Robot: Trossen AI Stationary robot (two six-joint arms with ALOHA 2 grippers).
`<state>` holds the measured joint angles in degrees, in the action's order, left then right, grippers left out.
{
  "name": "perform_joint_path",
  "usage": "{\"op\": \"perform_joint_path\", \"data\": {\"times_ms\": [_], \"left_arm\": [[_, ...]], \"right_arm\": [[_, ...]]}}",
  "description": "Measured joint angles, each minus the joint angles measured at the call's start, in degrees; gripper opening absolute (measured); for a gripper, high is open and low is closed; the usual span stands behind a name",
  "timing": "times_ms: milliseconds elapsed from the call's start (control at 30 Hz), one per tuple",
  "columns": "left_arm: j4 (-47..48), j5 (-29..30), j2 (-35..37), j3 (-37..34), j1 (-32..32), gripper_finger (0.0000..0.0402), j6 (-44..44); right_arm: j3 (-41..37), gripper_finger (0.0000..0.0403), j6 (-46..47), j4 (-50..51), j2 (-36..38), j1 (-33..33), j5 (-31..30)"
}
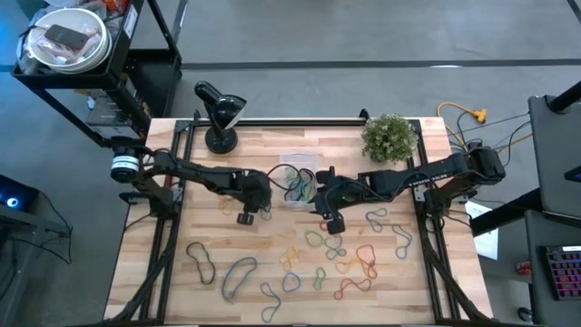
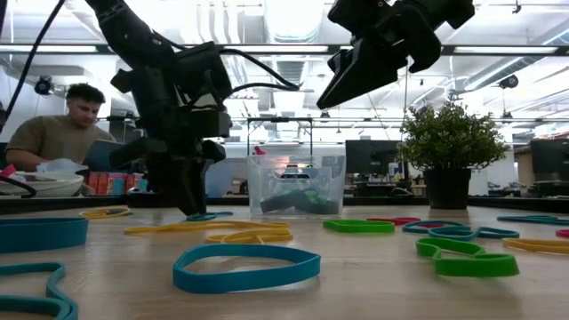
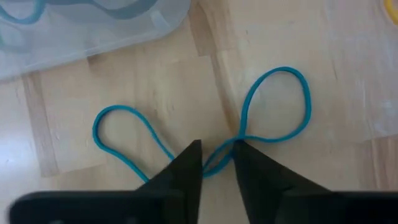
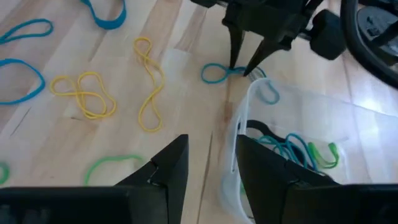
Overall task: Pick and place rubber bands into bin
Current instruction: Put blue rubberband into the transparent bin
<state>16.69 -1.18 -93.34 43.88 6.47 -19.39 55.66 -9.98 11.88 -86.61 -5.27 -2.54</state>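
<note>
A teal rubber band [image 3: 273, 106], twisted into a figure eight, lies flat on the wood beside the clear bin [image 1: 298, 182]. My left gripper [image 3: 217, 158] points down at it, open by a narrow gap, with its tips on either side of the band's narrow waist. The right wrist view shows those tips [image 4: 242, 70] down at the table. My right gripper [image 4: 211, 162] is open and holds nothing, hovering above the bin's near rim [image 4: 239, 124]. Teal, green and black bands [image 4: 292, 146] lie in the bin. Several more bands [image 1: 345, 254] are scattered over the table's near half. My left gripper stands over the teal band's waist [image 3: 219, 155] from above, pointing down, with the strands running between its tips. I cannot tell whether the fingers touch the band. The whole band lies flat on the table.
A potted plant [image 1: 390, 136] stands at the far right of the table and a black lamp [image 1: 221, 113] at the far left. Yellow bands [image 4: 87, 93] lie near the bin. A blue band [image 2: 244, 267] lies near the low camera. A person [image 2: 62, 124] sits beyond the table.
</note>
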Motion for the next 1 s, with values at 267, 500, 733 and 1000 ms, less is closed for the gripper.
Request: {"op": "perform_joint_path", "data": {"times_ms": [267,500,733,1000], "left_arm": [[0.5,1.9,-0.1,-0.1,-0.1,0.0003,2.9],[1.0,10.3,2.8,-0.4,-3.6,0.0,6.6],[1.6,22.9,7.7,-0.5,-9.0,0.0,8.6],[-1.4,35.5,10.9,-0.6,-13.2,0.0,8.0]], "right_arm": [[-0.6,0.0115,2.6,1.6,0.0,-1.1,-0.1],[-1.7,0.0103,6.6,5.3,0.0,-4.2,-1.4],[-3.4,0.0091,16.0,13.0,0.0,-9.6,-7.5],[-9.6,0.0076,27.8,13.2,0.0,-15.6,-8.0]]}}
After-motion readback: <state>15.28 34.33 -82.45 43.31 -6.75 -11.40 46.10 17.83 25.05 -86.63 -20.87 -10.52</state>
